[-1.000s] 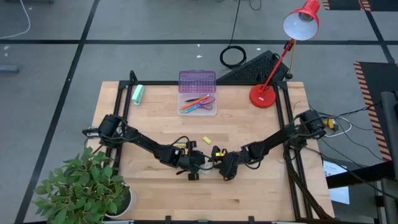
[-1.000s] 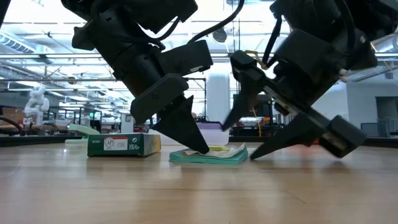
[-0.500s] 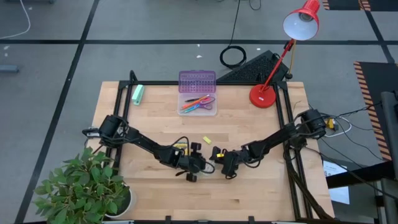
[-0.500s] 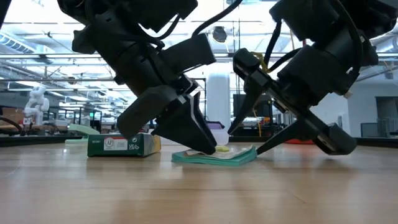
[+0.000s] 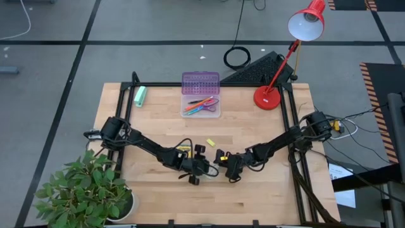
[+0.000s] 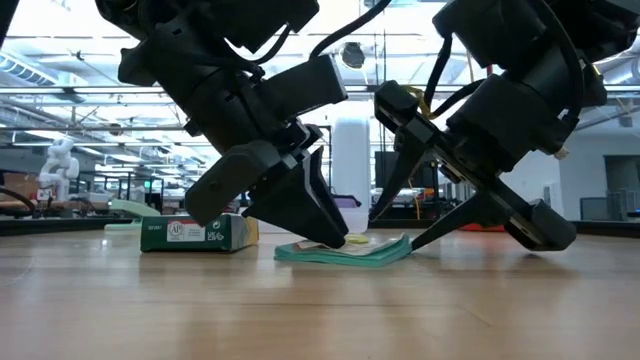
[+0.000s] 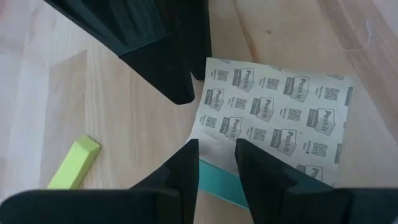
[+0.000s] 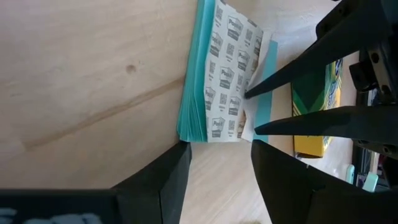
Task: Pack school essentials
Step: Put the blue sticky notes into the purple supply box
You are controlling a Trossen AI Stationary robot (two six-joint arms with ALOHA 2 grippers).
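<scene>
The packing is judged to be partly done; pens and purple-handled scissors (image 5: 204,106) are seen lying in the clear box (image 5: 201,106), whose purple lid (image 5: 200,81) is stood open behind it; the sticky-note pad (image 6: 345,250), the crayon box (image 6: 197,232) and the small yellow piece (image 5: 211,142) are left out on the wooden surface (image 5: 266,190); the pad is a flat teal block, wrapped in thin printed film that is puckered at one edge, and it lies near the middle of the surface between the two arms; the left claw (image 7: 216,163) is parted, its dark ribbed fingers set astride the film's edge, though whether the film is actually pinched cannot be told; the right claw (image 8: 219,163) is partly open at the pad's stacked side, though whether it grasps the pad cannot be told; the crayon box is a green and yellow cardboard carton, lying flat just behind the left claw
</scene>
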